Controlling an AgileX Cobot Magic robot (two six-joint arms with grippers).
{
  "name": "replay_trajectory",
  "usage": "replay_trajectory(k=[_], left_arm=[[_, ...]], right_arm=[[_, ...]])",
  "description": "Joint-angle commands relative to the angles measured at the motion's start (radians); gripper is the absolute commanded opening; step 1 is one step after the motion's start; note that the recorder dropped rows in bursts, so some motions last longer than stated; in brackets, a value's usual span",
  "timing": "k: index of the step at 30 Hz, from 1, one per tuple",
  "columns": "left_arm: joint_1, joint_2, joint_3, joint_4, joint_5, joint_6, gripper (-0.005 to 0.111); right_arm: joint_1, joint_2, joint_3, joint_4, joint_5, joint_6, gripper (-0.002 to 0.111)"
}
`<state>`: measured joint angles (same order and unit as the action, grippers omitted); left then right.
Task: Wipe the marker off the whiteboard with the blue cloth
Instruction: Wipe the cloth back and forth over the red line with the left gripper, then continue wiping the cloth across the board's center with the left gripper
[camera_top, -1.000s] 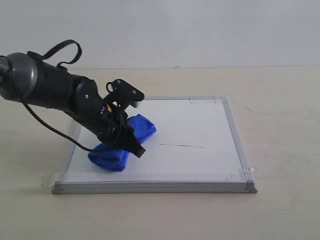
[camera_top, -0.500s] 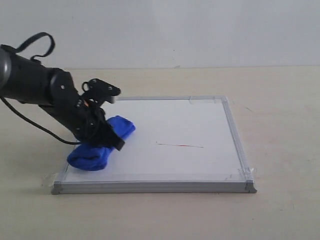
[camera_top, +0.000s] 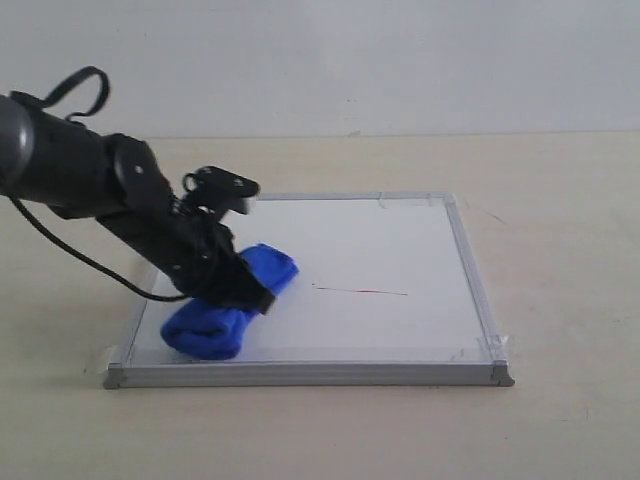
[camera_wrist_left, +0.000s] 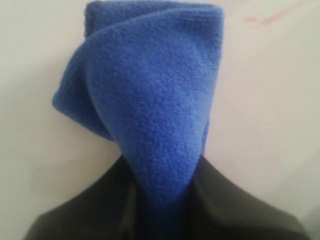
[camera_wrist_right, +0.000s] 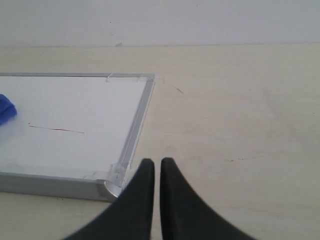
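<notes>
While the left gripper pinches the blue cloth, the exterior view places the bundle at the lower left of the whiteboard, resting on the white surface. The marker is a thin red line in the centre of the frame, running roughly left to right. Its near end lies just right of the cloth, with a short strip of bare board between them. Judged from this, the coming wipe must travel rightward along the line's long axis. The left arm is plainly the nearer one.

From the left wrist view, the blue cloth fills the middle, its waist squeezed between the two dark jaws of the left gripper. A faint red smear, probably the marker, shows on the whiteboard ahead of the cloth and off to one side.

From the right wrist view, the right gripper holds nothing. Its jaws stand pressed almost together, with only a thin slit between them. It hangs over the table, just outside a corner of the whiteboard. The marker and an edge of the blue cloth lie well beyond that corner.
</notes>
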<state>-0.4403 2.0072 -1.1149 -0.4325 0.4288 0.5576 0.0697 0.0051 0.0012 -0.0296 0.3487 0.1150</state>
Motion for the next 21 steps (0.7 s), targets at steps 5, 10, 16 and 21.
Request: replay_trajectory(k=[5, 10, 16, 21], left_arm=[[-0.249, 0.024, -0.082, -0.085, 0.086, 0.052, 0.004], [-0.195, 0.041, -0.158, -0.063, 0.093, 0.010, 0.004], [-0.056, 0.157, -0.277, -0.031, 0.184, -0.061, 0.004], [-0.015, 0.211, -0.379, -0.013, 0.321, -0.114, 0.004]], right_arm=[[-0.001, -0.005, -0.001, -0.006, -0.008, -0.002, 0.001], [-0.001, -0.005, -0.001, -0.006, -0.008, -0.002, 0.001], [-0.001, -0.005, -0.001, -0.006, -0.008, -0.002, 0.001], [-0.001, -0.005, -0.001, -0.006, -0.008, -0.002, 0.001]])
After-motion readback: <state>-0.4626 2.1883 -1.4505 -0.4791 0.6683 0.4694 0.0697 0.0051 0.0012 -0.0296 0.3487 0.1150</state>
